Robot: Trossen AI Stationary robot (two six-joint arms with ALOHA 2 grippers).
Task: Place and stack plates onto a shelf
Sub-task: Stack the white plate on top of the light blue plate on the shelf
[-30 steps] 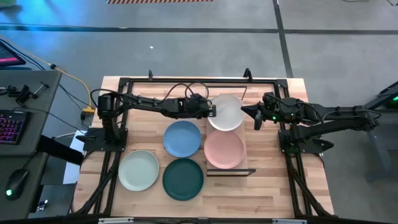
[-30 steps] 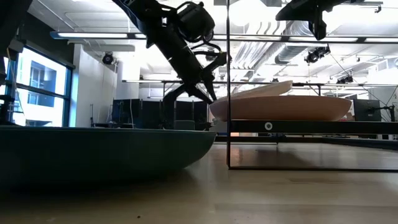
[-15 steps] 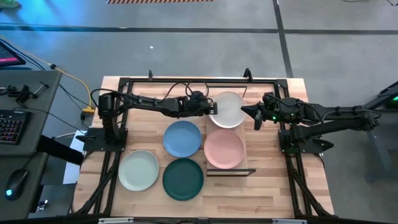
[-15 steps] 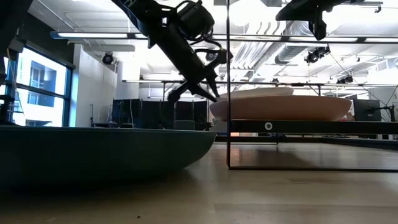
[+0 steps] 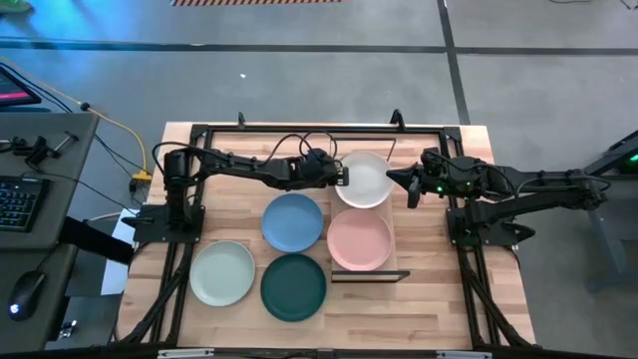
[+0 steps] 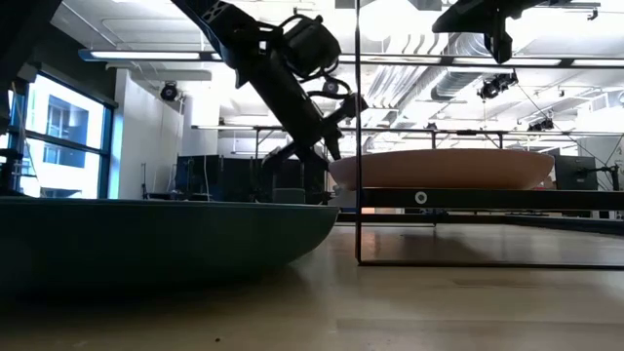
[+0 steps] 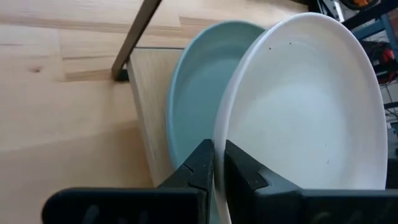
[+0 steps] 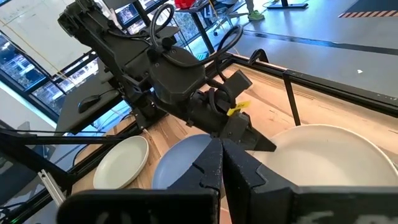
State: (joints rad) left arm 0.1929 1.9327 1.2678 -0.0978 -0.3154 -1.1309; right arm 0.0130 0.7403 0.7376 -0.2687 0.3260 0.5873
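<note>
Your left pincer [image 5: 342,177] is clamped on the rim of the white plate [image 5: 365,179], which sits over a pale green plate [image 7: 193,106] at the far end of the shelf [image 5: 391,231], with the pink plate [image 5: 359,240] on the shelf just in front of it. Your right pincer [image 5: 399,179] hovers just beside the white plate's other edge, fingers pressed together and gripping nothing. The blue plate [image 5: 293,221], dark teal plate [image 5: 294,287] and second pale green plate [image 5: 222,273] lie on the tabletop [image 5: 429,299] beside the shelf.
</note>
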